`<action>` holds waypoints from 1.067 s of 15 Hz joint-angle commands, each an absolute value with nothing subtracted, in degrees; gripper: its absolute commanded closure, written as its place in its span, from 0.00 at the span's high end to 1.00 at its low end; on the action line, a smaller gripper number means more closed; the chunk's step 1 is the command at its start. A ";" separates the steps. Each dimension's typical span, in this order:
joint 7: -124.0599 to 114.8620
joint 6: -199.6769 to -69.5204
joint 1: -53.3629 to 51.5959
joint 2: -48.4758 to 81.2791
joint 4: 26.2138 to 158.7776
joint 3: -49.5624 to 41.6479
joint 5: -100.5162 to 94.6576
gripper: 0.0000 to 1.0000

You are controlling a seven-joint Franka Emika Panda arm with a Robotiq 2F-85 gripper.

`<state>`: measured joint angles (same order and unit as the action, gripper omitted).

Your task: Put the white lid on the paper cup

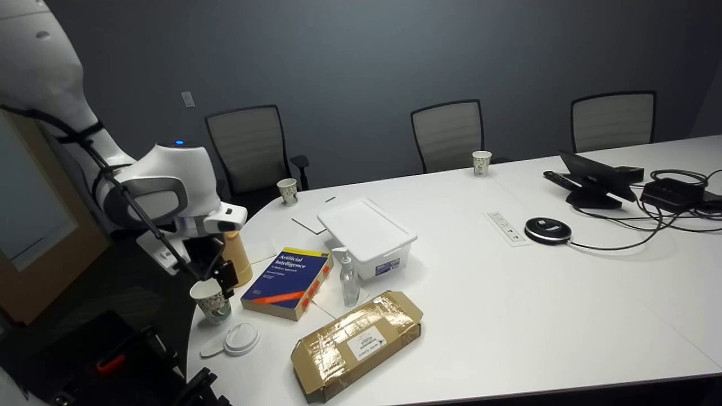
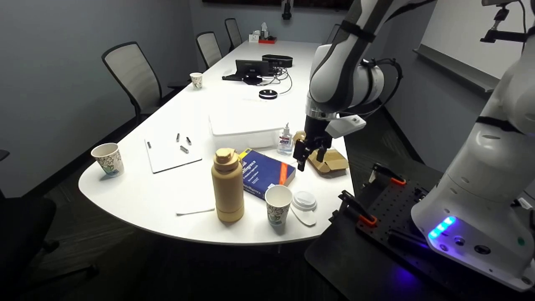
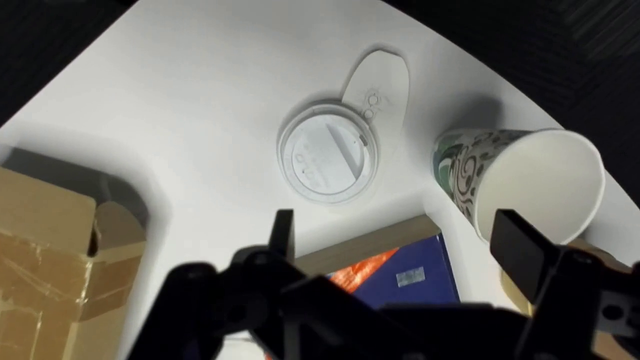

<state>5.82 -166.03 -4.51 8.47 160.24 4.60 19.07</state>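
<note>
White lid point(image 3: 327, 155): round, no long axis; just beside paper cup point(image 3: 520, 180), left of it in wrist view. Gripper point(image 2: 310, 161): spread, unloaded, raised, short of lid. Likely approach: forward, then down.

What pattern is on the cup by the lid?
Paper cup: dark swirls and some green, best in wrist view.

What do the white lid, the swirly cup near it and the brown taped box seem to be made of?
White lid: probably plastic, smooth and low-gloss, given its molded rings.
Swirl-printed cup: likely matte paper, from its thin wall and printed pattern; coating unclear.
Brown box: apparently cardboard, with creased flaps, glossy where tape catches light.
</note>
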 commanded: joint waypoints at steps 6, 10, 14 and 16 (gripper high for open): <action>12.72 -171.24 6.18 22.59 157.63 16.43 21.26 1.00; 11.67 -174.46 8.03 27.38 157.09 16.12 15.30 1.00; 10.24 -179.39 9.25 30.70 156.64 16.23 9.63 1.00; 9.43 -181.56 9.72 32.06 156.35 16.25 7.08 1.00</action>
